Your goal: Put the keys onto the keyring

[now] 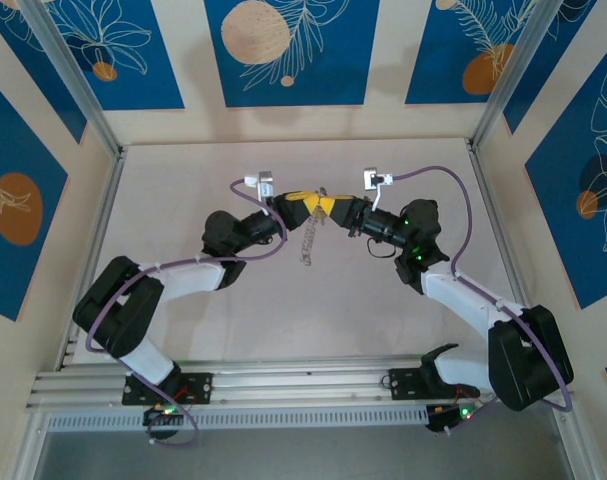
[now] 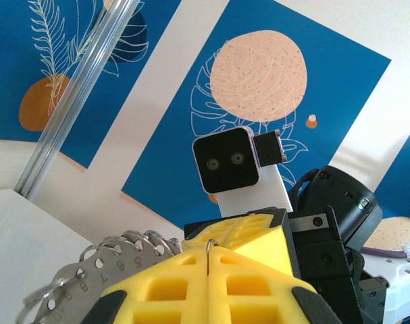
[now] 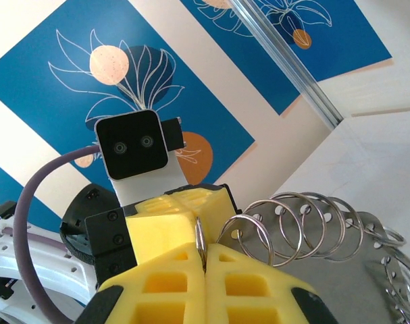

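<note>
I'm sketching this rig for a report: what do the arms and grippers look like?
Left arm and right arm: white links, black joints, a purple cable looping along each, green lights on the right. Left gripper and right gripper: blocky yellow fingers with square recesses, black-cornered.

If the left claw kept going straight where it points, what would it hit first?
Probably the right gripper: the left gripper faces it nearly tip to tip, with the keyring hanging between them.
</note>
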Controlling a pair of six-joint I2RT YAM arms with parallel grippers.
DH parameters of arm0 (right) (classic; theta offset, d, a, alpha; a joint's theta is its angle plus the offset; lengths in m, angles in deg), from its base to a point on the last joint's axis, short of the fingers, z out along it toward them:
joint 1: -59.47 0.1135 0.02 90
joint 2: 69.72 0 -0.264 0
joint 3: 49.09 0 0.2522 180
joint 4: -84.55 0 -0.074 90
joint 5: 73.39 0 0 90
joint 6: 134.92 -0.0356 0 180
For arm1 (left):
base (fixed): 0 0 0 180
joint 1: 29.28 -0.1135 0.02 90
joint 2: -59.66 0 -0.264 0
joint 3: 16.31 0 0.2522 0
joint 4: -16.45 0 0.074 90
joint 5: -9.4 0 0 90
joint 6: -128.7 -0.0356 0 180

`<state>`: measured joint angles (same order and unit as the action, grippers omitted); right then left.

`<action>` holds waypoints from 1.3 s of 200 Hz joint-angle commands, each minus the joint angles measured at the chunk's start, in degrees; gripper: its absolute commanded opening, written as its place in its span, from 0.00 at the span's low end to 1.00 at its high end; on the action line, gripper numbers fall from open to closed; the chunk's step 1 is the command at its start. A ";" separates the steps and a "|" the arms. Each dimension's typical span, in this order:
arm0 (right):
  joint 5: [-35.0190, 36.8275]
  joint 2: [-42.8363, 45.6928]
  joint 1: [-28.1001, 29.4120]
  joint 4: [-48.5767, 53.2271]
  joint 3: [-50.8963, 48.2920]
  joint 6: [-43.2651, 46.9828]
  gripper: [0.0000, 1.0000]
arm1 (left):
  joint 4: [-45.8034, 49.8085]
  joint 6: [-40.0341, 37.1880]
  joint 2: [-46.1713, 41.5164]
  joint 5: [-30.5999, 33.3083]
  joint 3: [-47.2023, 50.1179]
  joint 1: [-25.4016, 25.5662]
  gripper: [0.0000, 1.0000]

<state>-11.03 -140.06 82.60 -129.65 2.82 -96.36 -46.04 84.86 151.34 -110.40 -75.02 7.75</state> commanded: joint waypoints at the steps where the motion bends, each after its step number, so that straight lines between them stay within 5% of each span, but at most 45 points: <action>1: 0.27 0.47 -0.24 0.87 1.92 0.67 0.00 | -4.34 -2.02 -1.49 1.27 -0.62 0.69 0.00; 59: -3.08 1.79 -3.05 10.87 5.45 3.85 0.00 | 2.17 -3.10 -3.31 -1.73 -2.54 -3.04 0.11; 127: -12.11 0.20 -7.70 19.26 12.69 6.38 0.00 | 36.39 -15.76 -10.16 -0.34 -13.55 -5.52 0.11; 201: -26.20 -8.67 -10.57 25.49 21.42 13.10 0.00 | 52.11 -16.39 -1.77 -25.04 -31.00 -12.63 0.07; 260: -33.14 -17.65 -9.91 26.72 27.70 15.70 0.00 | 65.02 -24.15 -2.20 -30.69 -31.20 -13.94 0.09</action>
<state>-39.51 -155.65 72.31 -103.36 27.19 -82.68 11.99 65.45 149.55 -135.74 -104.92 -6.04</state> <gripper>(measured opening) 0.058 0.089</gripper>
